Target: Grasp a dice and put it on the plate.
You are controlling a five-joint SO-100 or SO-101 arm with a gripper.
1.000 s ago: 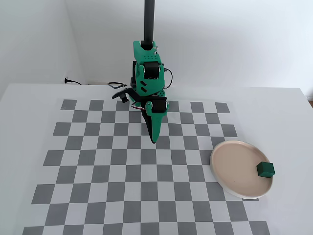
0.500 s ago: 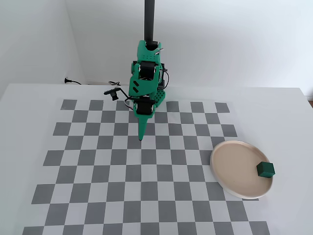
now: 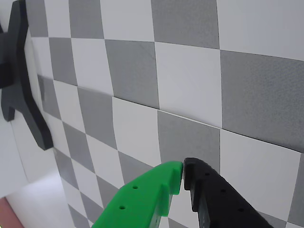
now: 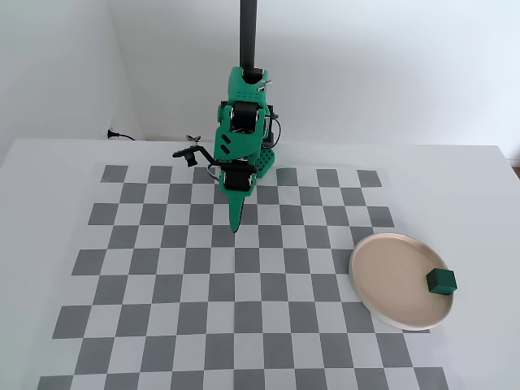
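i see the small dark green plain cube dice (image 4: 441,281) already resting on the large round pale beige-pink plate (image 4: 390,276), near its right rim. my bright green and black gripper (image 3: 183,174) hangs clenched and empty over the grey-and-white checkered mat (image 4: 162,288). a stray sweep could knock the cube off. no writing visible.

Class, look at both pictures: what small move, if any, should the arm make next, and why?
Probably none beyond holding its rest pose. The dice already sits on the plate, near its right rim in the fixed view. The gripper is shut and empty, far from the plate over the checkered mat; the wrist view shows its tips together with nothing between them.
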